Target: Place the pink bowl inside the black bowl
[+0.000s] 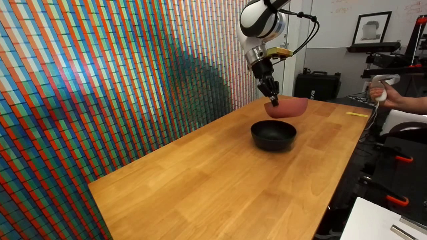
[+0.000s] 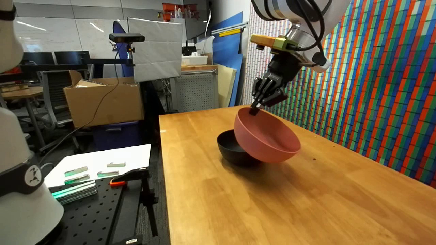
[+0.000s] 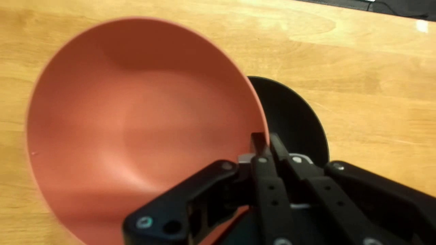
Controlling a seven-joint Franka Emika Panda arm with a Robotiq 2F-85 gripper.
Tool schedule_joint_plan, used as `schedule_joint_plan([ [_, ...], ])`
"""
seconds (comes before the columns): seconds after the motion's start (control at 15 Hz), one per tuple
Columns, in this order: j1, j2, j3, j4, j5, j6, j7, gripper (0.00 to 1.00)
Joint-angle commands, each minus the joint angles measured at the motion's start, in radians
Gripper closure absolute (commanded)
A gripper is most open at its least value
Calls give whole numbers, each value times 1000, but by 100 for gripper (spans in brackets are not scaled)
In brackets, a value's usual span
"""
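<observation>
That gripper [image 3: 268, 141] is clamped on a bowl's edge, up over the wooden table [image 1: 206, 186]. It's got the pink bowl [image 2: 269, 136], tilted with its ungripped side dipped, apart from the black bowl [image 1: 273, 135] and hanging mostly off to one side of it. Were it me, I'd carry it sideways, gripped edge leading, until the two look centred, and only then lower. They seem close in width, so I'd level it first, or it may catch. Last, I'd part the fingers [image 3: 259, 144] gently, once it's resting inside.
</observation>
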Motion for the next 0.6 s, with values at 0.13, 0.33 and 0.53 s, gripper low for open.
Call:
schedule_joint_plan([
  [0.13, -4, 42, 11, 110, 9, -84, 7, 96],
  [0.33, -4, 52, 11, 135, 12, -108, 12, 95],
  [0.53, -1, 81, 12, 180, 6, -169, 9, 95],
])
